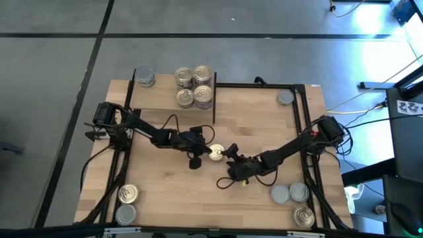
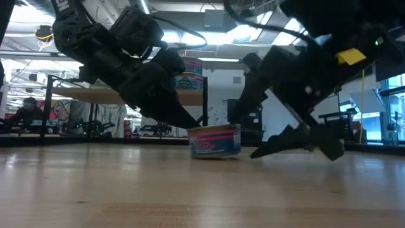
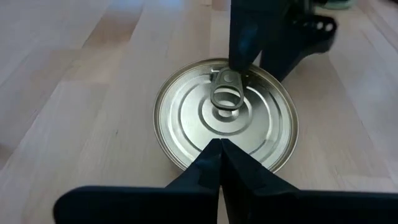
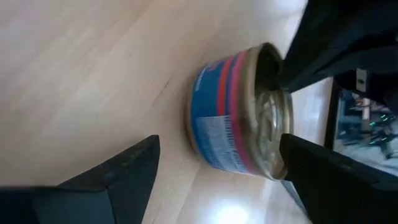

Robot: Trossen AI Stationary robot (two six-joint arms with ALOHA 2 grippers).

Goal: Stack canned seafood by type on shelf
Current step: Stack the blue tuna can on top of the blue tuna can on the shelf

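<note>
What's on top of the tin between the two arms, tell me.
Only its silver pull-tab lid. The left gripper, shut, hovers over the tin's near edge. The table under the tin is hidden.

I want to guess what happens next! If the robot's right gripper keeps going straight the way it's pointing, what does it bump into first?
Most likely the blue-and-red tin in the middle of the table. The right gripper is open and aimed at the tin's side, with only bare wood between them. The shut left gripper hovers over the tin's top.

A lab: robot table [image 1: 165, 198] on taped concrete floor [image 1: 59, 59].
</note>
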